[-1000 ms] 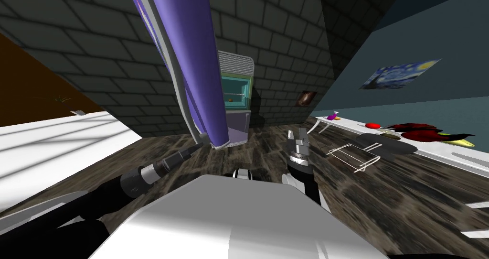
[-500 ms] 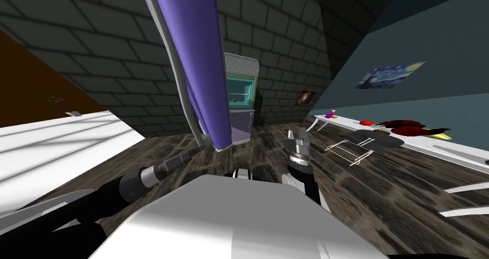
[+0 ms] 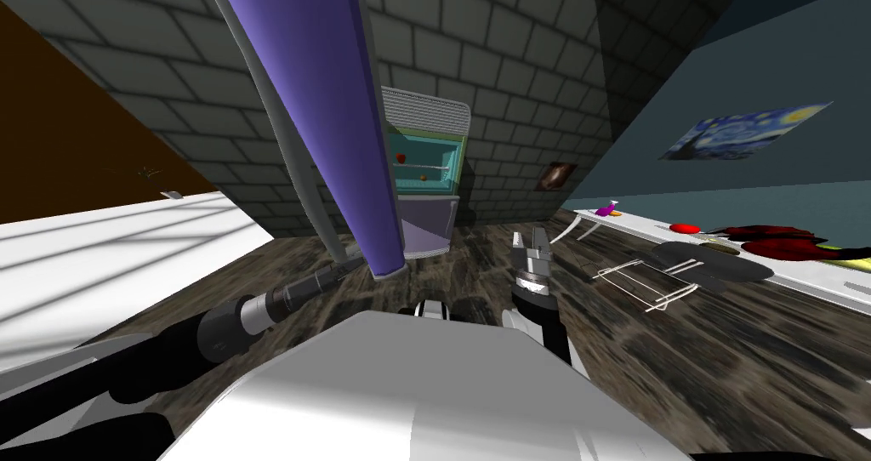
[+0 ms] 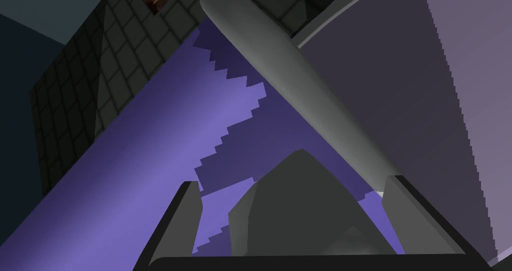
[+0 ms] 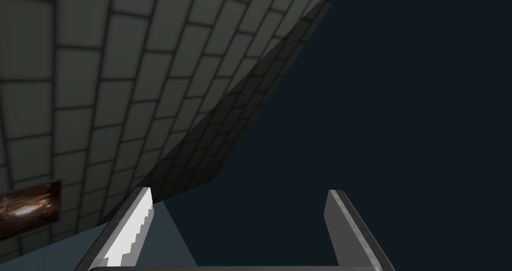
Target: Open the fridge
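Left gripper (image 4: pixel 291 180) spread wide at the handle (image 4: pixel 300 98); purple door (image 3: pixel 315 116) looms upper centre, fridge (image 3: pixel 429 226) behind, table (image 3: pixel 808 281) right; right gripper (image 3: pixel 532 241) fingers apart.

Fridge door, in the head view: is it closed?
No, the purple fridge door stands swung out, and the teal inside of the fridge shows beside it.

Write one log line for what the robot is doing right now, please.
fridge door: stands open | left hand: open, at grey handle | right hand: open, empty
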